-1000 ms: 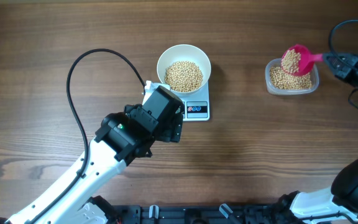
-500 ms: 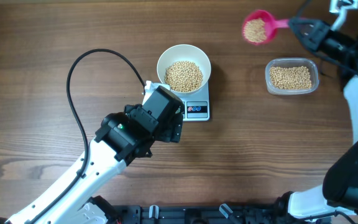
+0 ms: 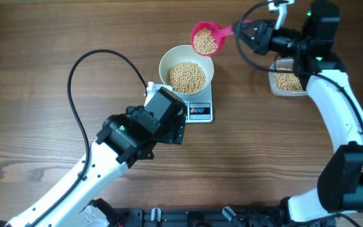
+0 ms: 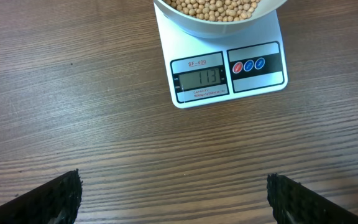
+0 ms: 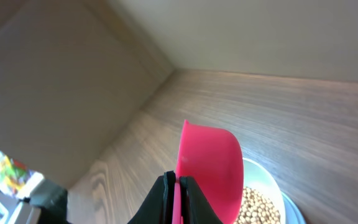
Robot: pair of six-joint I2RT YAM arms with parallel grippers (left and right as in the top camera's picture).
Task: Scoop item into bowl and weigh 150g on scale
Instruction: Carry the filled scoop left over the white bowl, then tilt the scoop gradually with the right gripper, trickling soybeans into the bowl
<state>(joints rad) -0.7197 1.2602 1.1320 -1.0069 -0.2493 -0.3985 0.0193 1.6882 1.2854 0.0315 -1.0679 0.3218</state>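
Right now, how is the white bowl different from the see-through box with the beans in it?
The bowl is round and solid white; the clear container is a see-through rounded rectangle. The bowl sits on the scale; the clear container sits straight on the table. The clear container is partly hidden by the right arm; the bowl is not. Both hold small tan beans.

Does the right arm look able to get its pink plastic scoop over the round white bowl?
Probably yes: the pink plastic scoop, in the right arm's shut jaws, hangs at the upper-right rim of the round white bowl, nothing between; the left arm sits below the flat white scale.
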